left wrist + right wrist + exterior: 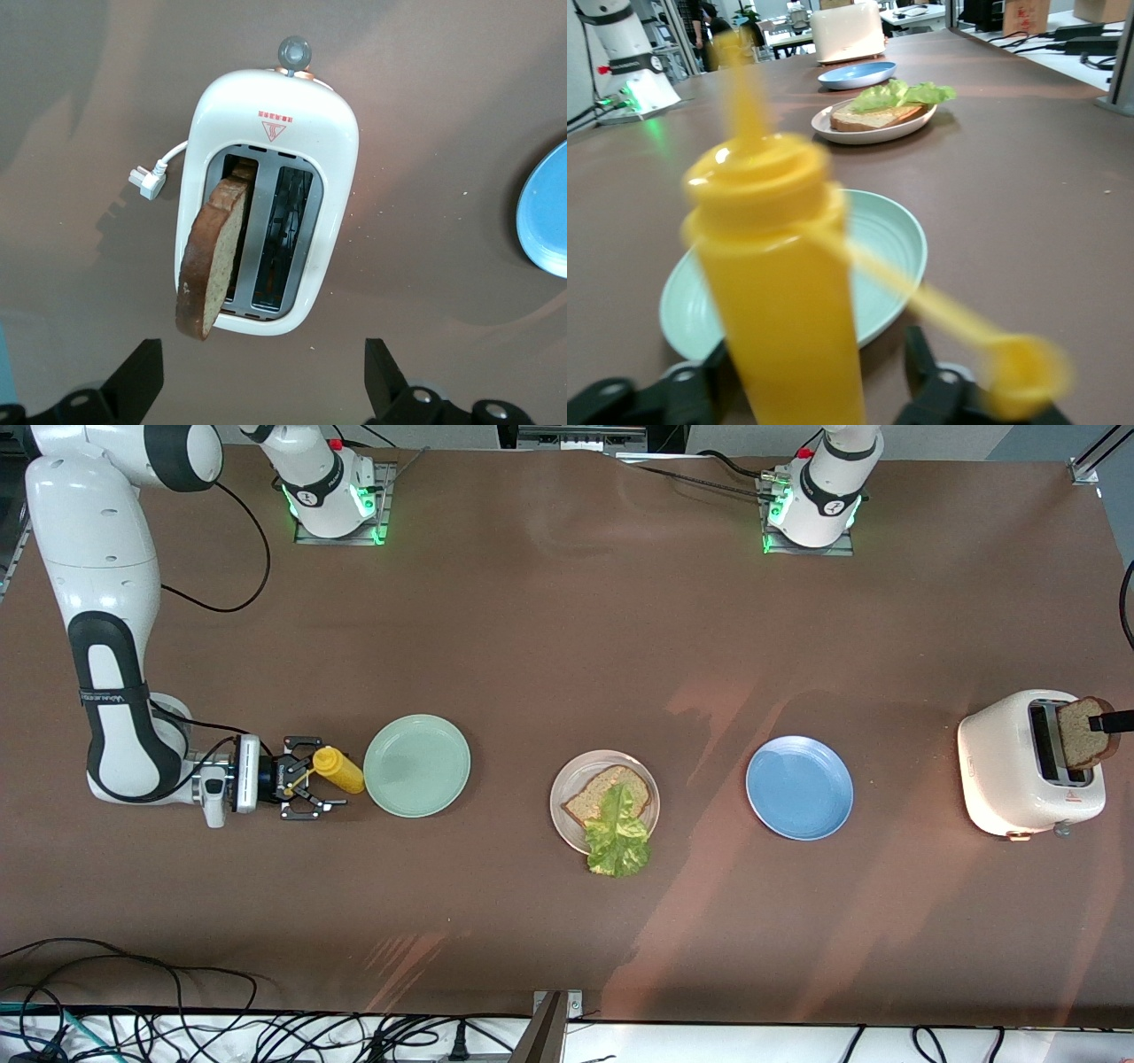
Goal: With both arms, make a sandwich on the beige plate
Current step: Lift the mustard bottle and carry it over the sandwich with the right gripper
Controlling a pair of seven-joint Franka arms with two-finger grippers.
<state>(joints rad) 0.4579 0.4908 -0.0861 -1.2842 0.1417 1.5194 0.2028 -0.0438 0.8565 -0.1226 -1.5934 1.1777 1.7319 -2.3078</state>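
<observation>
The beige plate (560, 797) holds one toast slice (589, 797) under a lettuce leaf (618, 837) that hangs over its near rim. A second toast slice (1083, 735) leans out of a slot of the white toaster (1010, 771) at the left arm's end. My left gripper (261, 351) hovers open above the toaster (328, 133) and that slice (213, 257), holding nothing. My right gripper (323, 773) lies low beside the mint-green plate (416, 765). A yellow squeeze bottle (780, 292) stands between its fingers, with a gap at one finger.
A blue plate (799, 786) sits between the beige plate and the toaster. The bottle's cap (1019, 372) dangles open on its strap. Cables run along the table's near edge (177, 1027). A white plug and cord (146, 177) lie beside the toaster.
</observation>
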